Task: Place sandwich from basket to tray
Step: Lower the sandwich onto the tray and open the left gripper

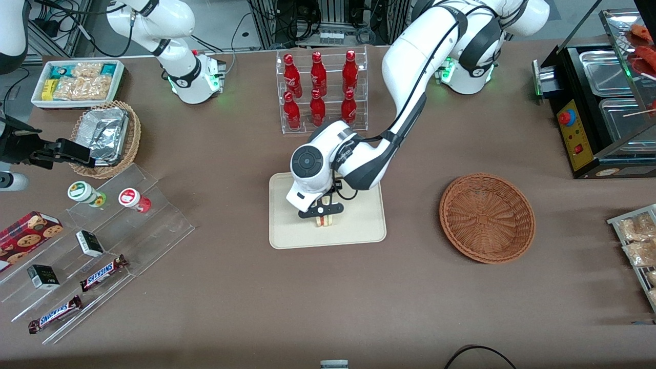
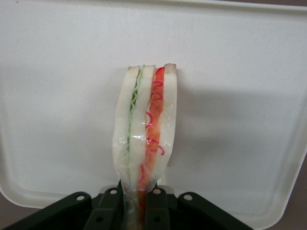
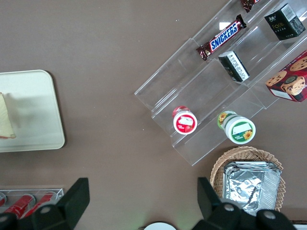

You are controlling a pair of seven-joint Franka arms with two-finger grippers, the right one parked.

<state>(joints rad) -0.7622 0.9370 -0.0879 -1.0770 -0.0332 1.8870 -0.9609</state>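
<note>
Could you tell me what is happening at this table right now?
The left arm's claw is shut on the sandwich and holds it over the cream tray, roughly above its middle. The reddish-brown basket, toward the working arm's end of the table, has nothing in it. The sandwich has not been released.

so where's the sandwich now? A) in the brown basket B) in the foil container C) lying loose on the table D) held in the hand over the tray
D: the hand is shut on the sandwich above the tray; the basket holds nothing.
</note>
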